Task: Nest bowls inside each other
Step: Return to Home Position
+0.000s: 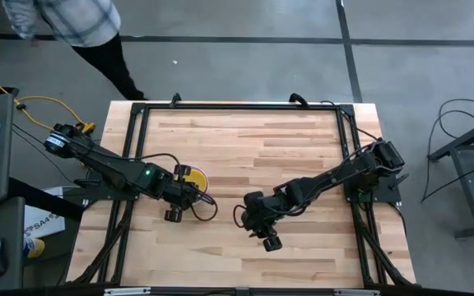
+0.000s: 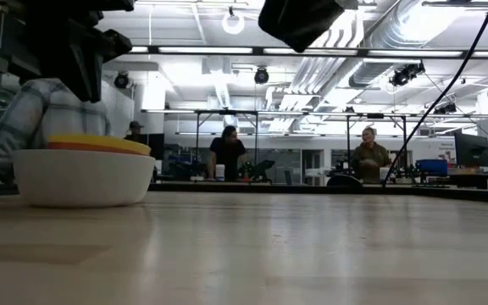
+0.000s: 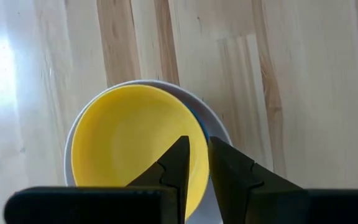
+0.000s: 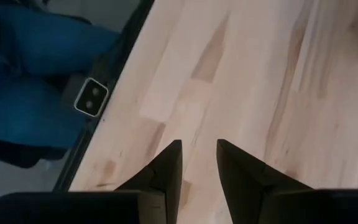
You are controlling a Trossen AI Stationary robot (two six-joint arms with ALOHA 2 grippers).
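Note:
A yellow bowl (image 3: 129, 143) sits nested in a white bowl (image 3: 221, 132), and a thin blue rim (image 3: 202, 124) shows between them on one side. The stack rests on its base at the table's left middle (image 1: 192, 175); the low view shows the white bowl (image 2: 83, 178) with the yellow rim (image 2: 100, 144) above it. My left gripper (image 3: 197, 142) hovers over the stack's rim, open by a narrow gap with nothing in it. My right gripper (image 4: 199, 146) hangs open over bare wood near the table's middle (image 1: 262, 230). Pink and purple bowls are out of view.
Bare wood spreads over the table's middle, far side and right (image 1: 303, 140). The dark table frame (image 4: 114, 62) runs along the edge ahead of my right gripper. A person in a plaid shirt (image 1: 68, 20) stands beyond the far left corner; other people (image 2: 227, 152) are in the room behind.

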